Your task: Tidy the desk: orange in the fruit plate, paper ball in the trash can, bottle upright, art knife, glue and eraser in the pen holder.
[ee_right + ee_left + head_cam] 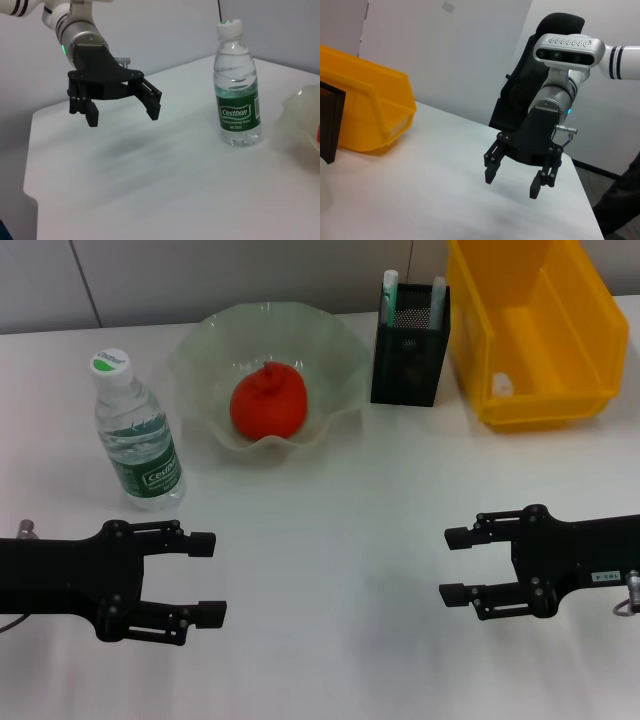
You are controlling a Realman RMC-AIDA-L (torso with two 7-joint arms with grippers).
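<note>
White desk (330, 540): one orange (268, 402) inside one glass fruit plate (335, 360), one bottle (137, 435) upright left of plate, one pen holder (410, 340) right of plate, one yellow bin (530, 330) beyond. Left pincer (208, 578) and right pincer (449, 565) hover low in front of plate, both released, empty.

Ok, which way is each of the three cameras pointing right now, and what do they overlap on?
Head view: looks forward and down at the table; shows left gripper, right gripper, bottle, orange in the fruit plate, pen holder, yellow bin.
Left wrist view: looks across at the right gripper, yellow bin.
Right wrist view: looks across at the left gripper, bottle.
Shared: each wrist view shows the opposite gripper, open.
</note>
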